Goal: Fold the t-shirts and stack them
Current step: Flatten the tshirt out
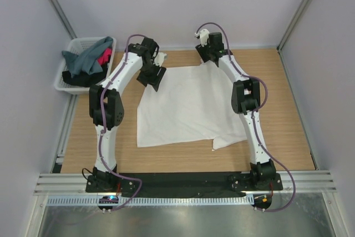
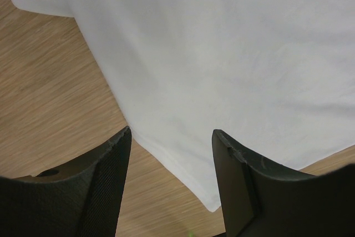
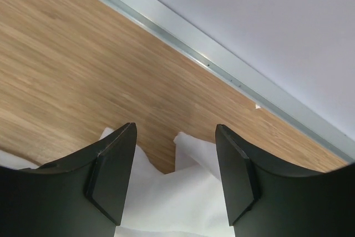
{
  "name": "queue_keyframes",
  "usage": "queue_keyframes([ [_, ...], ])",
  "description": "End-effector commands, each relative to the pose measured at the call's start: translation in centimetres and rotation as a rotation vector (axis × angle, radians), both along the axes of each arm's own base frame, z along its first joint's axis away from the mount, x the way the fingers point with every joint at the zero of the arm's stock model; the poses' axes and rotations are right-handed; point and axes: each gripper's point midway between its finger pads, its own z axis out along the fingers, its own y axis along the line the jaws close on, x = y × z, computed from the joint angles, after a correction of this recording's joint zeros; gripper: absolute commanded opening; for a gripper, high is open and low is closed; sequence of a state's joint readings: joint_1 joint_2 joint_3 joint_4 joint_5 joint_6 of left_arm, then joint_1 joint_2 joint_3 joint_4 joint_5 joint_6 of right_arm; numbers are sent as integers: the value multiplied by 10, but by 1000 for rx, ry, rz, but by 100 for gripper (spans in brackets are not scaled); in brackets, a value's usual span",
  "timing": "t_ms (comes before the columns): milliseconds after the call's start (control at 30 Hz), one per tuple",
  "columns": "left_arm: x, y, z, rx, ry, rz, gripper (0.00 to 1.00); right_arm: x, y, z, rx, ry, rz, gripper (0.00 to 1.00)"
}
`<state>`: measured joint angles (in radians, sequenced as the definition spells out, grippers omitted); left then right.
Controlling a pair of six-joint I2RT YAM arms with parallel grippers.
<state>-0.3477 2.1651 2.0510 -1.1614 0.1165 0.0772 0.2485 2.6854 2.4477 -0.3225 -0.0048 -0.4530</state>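
On the brown wooden desk, plain white cloth t-shirt spread mostly flat, not folded; white plastic lattice basket holding more crumpled t-shirts; no stack yet; left end effector and right end effector spread apart, holding nothing, by its far edge.

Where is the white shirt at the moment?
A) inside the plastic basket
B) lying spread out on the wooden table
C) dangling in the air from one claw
B: the white shirt lies spread on the table; the basket holds only coloured clothes.
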Motion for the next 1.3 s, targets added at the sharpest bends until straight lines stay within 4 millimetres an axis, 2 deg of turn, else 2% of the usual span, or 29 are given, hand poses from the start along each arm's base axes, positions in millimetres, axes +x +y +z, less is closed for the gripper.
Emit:
queue_keyframes([
  [0, -1, -5, 9, -11, -19, 6, 61, 17, -13, 46, 5, -125, -49, 65],
  [233, -1, -5, 7, -9, -17, 3, 61, 19, -26, 55, -8, -145, -81, 65],
  [500, 3, -7, 7, -16, -20, 6, 61, 13, -39, 44, -25, -106, -98, 61],
  [600, 4, -6, 6, -9, -23, 7, 61, 15, -41, 46, -17, -116, -102, 52],
  [667, 7, -2, 6, 15, -39, 8, 61, 17, -42, 51, -3, -128, -111, 36],
  [733, 14, 6, 5, 51, -63, 20, 61, 18, -41, 61, 13, -150, -113, 25],
  [767, 24, 14, 10, 75, -96, 36, 62, 19, -44, 71, 18, -166, -120, 22],
  [833, 53, 35, 16, 122, -172, 87, 63, 20, -44, 93, 38, -205, -132, 21],
  [867, 56, 42, 7, 131, -155, 98, 63, 19, -44, 98, 42, -212, -133, 21],
  [900, 71, 45, 19, 117, -200, 113, 63, 19, -45, 105, 52, -219, -139, 20],
  [933, 79, 51, 19, 115, -210, 126, 63, 18, -47, 110, 56, -223, -143, 20],
  [967, 89, 59, 6, 121, -199, 142, 63, 16, -46, 119, 65, -232, -141, 20],
  [1000, 100, 61, 13, 107, -232, 149, 63, 15, -47, 121, 66, -229, -142, 19],
  [1067, 108, 69, 4, 104, -223, 164, 63, 12, -49, 123, 65, -225, -142, 18],
  [1100, 110, 70, -10, 109, -201, 166, 63, 11, -49, 129, 64, -231, -141, 18],
  [1200, 114, 74, -33, 102, -168, 174, 62, 7, -52, 128, 54, -218, -141, 17],
  [1267, 118, 75, -39, 82, -157, 183, 59, 3, -52, 129, 54, -207, -141, 17],
])
